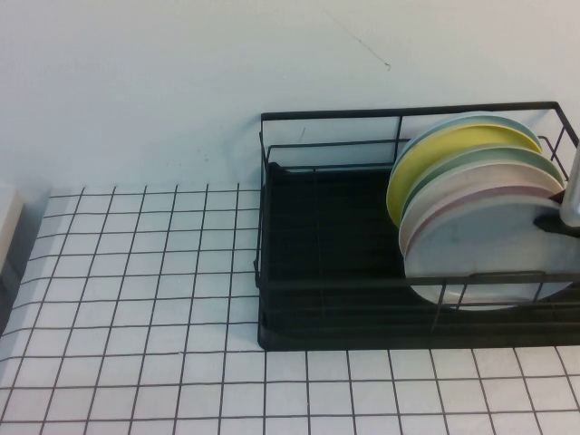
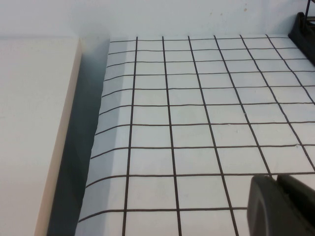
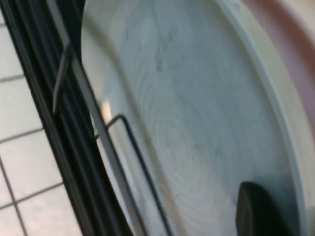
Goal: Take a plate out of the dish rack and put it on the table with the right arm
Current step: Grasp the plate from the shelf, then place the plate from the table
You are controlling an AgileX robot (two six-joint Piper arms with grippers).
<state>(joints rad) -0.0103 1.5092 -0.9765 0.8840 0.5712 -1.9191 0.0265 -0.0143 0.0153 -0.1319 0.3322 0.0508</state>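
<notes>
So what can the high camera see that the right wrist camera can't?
Only the high view shows most of the dish rack, the yellow plate and the other stacked plates, and the right arm at the picture's right edge. Only the right wrist view shows the grey plate's face close up, with a dark bit of the right gripper beside it. Both show that plate, rack wires and the gridded table. The left gripper appears in neither; it's over bare table.

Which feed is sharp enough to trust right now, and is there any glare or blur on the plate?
High view: even light, the plate sharp in the dish rack, right tool cut off at the edge. Right wrist view: plate soft, small glint near the rack wire. Left wrist view: table grid crisp, left tool blurred.
</notes>
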